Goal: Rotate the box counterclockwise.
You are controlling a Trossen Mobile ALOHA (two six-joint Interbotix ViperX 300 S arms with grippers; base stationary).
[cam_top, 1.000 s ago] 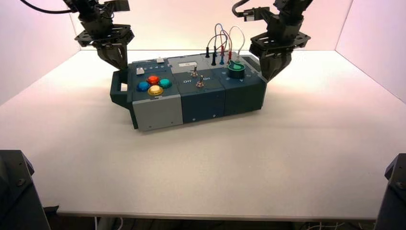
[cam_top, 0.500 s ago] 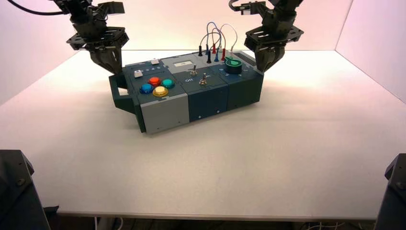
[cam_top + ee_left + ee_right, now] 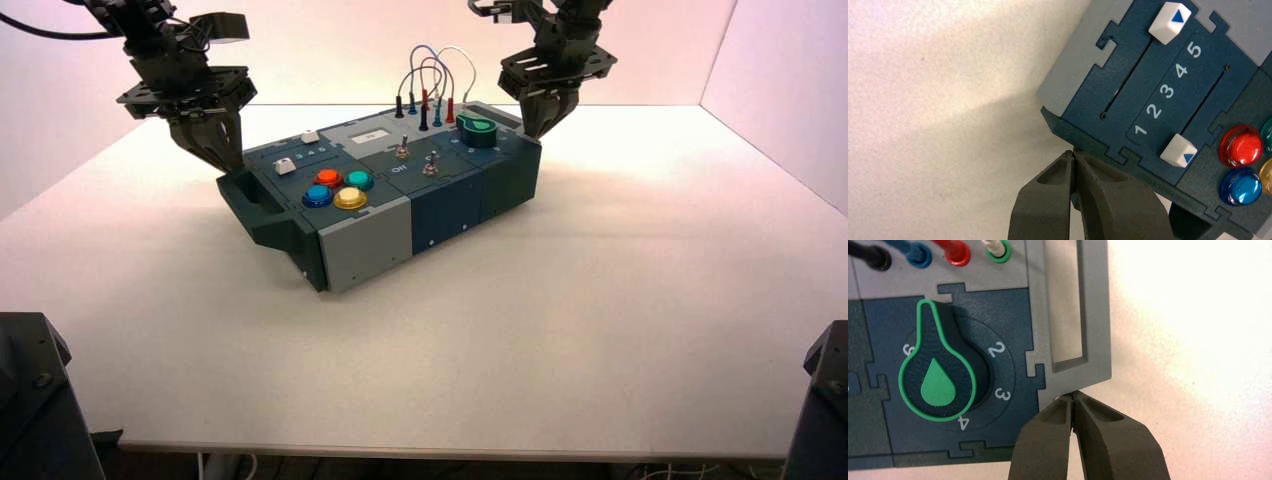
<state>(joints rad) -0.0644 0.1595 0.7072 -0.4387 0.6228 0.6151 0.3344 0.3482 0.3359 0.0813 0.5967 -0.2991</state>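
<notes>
The box (image 3: 440,205) lies slantwise on the white table, its grey left end nearer me. My left gripper (image 3: 222,160) is shut, its tips touching the box's back left corner (image 3: 1083,65) beside the end handle (image 3: 250,195); nothing is between its fingers. My right gripper (image 3: 535,128) is shut too, its tips against the corner of the grey handle frame (image 3: 1093,315) at the right end. The green knob (image 3: 938,375) has its narrow end between the 6 and the 2. One white slider (image 3: 1170,21) sits by the 5, the other (image 3: 1179,151) by the 1.
Looped wires (image 3: 430,70) rise from the box's back edge, close to the right arm. Coloured buttons (image 3: 338,188) and two toggle switches (image 3: 415,158) are on top. Pale walls close off the table (image 3: 600,300) at the back and sides. Dark arm bases (image 3: 35,400) fill the lower corners.
The box has turned counterclockwise: its left end came nearer and its right end swung back. The left gripper moved left and nearer with it; the right moved back and left.
</notes>
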